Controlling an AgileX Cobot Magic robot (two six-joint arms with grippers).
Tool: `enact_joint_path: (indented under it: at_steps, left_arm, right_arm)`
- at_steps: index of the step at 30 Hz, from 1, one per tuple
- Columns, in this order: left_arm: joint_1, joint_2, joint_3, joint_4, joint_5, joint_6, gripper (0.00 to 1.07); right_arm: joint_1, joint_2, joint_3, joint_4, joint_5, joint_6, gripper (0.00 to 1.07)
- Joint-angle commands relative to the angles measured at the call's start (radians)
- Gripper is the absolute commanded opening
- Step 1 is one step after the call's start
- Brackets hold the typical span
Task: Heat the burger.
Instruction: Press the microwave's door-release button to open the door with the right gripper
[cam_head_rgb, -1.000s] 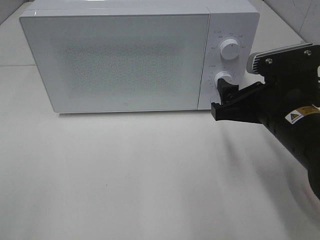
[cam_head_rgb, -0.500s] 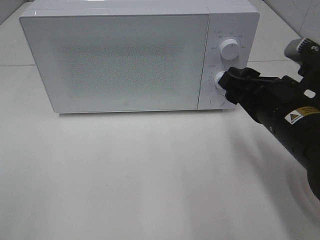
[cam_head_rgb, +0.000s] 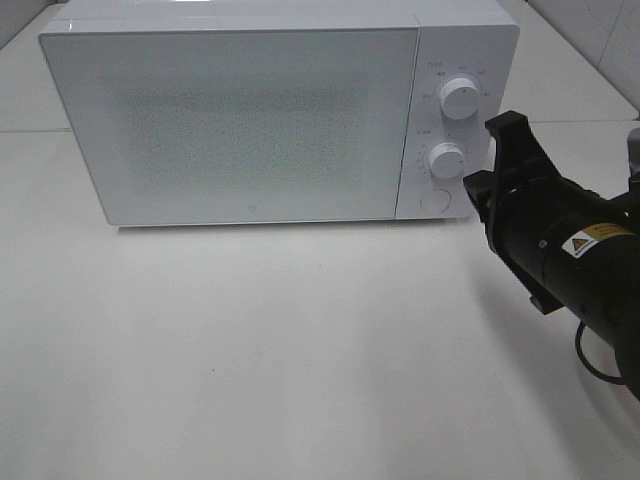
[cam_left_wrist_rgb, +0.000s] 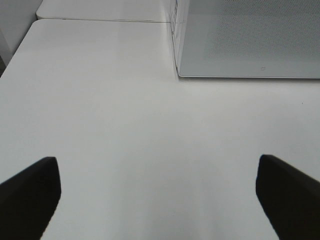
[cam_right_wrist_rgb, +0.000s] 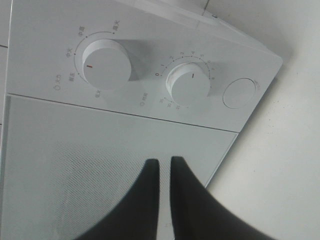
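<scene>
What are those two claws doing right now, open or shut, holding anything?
Left gripper: open, holding nothing.
Right gripper: shut, holding nothing, in front of the microwave.

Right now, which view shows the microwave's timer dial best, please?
Right wrist view: the timer dial appears close, its pointer mark and numerals visible. Exterior high shows it small; left wrist shows only the microwave door.

A boxy white microwave oven (cam_head_rgb: 245, 120) blocks the back of the white surface (cam_head_rgb: 250, 350), its door shut flat. In front of it the surface lies open from side to side. At the right, the black right arm (cam_head_rgb: 575, 255) crowds the space beside the microwave's control panel (cam_head_rgb: 432, 125), its hand (cam_right_wrist_rgb: 163, 164) pinched closed.
</scene>
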Motion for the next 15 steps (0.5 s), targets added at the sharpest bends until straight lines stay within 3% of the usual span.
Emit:
enact_joint_path:
  at_steps: [1, 11, 15]
  left_arm:
    - [0.003, -0.013, 0.001, -0.002, -0.014, -0.007, 0.98]
    - [0.003, -0.013, 0.001, -0.002, -0.014, -0.007, 0.98]
    - [0.003, -0.012, 0.001, -0.002, -0.014, -0.006, 0.98]
  right_arm:
    - [0.001, -0.002, 0.002, 0.007, 0.022, 0.060, 0.00]
    - [-0.018, 0.003, 0.002, 0.093, 0.108, 0.120, 0.00]
    - [-0.106, 0.025, 0.001, 0.039, 0.150, 0.137, 0.00]
